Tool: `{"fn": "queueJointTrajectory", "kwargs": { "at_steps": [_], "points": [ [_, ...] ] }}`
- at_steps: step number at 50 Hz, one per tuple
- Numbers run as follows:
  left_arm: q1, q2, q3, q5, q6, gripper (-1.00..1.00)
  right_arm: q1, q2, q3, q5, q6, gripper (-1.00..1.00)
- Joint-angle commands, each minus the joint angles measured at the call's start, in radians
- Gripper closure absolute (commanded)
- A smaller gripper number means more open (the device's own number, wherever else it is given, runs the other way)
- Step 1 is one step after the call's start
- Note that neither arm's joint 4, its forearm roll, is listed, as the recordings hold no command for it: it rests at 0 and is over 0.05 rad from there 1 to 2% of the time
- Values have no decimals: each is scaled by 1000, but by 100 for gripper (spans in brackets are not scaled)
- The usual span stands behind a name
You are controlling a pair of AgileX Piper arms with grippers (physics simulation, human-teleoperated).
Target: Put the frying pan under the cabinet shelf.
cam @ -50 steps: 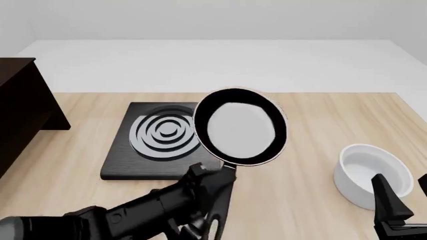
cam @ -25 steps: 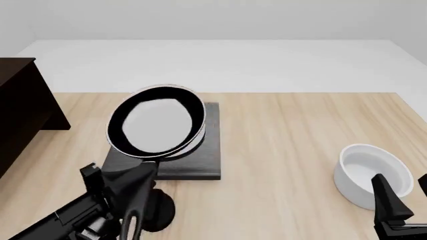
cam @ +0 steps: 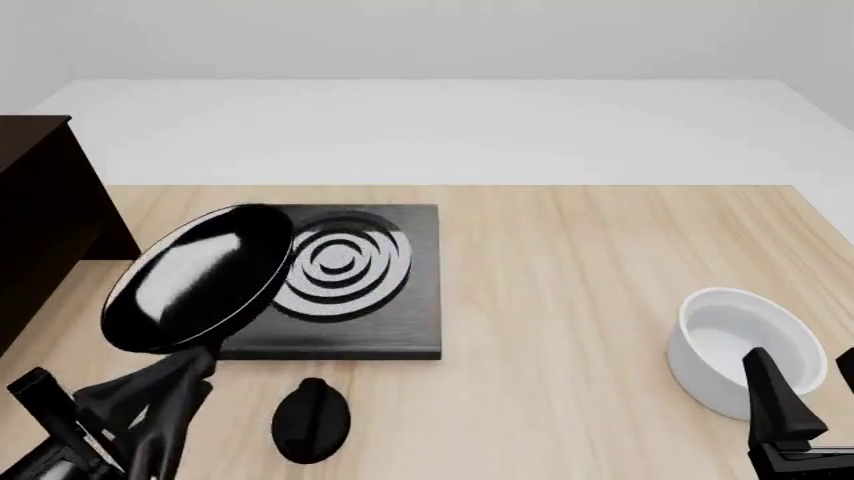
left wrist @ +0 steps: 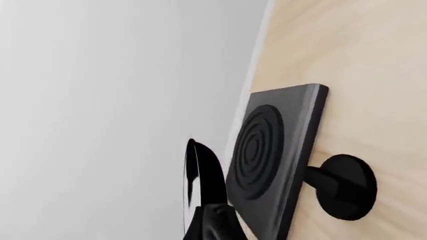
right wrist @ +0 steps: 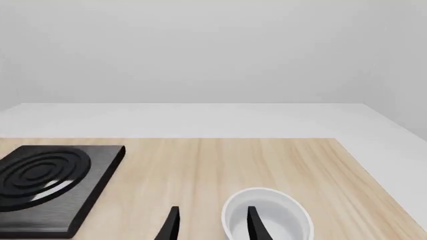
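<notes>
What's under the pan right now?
The pan, held up tilted by the left hand, hangs over the left edge of the ringed slab and some bare table. What the pan covers there cannot be seen.

Frying pan between cabinet shelf and bowl.

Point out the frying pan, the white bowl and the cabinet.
frying pan (cam: pixel 200 280), front view, on its glossy black tilted underside.
white bowl (cam: pixel 742 345), front view, on its inner bottom.
cabinet (cam: pixel 40 215), front view, on its dark side panel at the left edge.
</notes>
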Motion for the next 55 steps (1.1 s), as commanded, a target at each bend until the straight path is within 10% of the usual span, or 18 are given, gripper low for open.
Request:
{"fn": "queueJointTrajectory", "kwargs": {
  "at_steps": [1,40,55],
  "points": [
    [97,-222,22,159,-47,100,0,0,0,0,0,-100],
    [289,-280,48,251,-145,100,0,0,0,0,0,-100],
    [327,27,48,-8,-279,100,0,0,0,0,0,-100]
  ]
}}
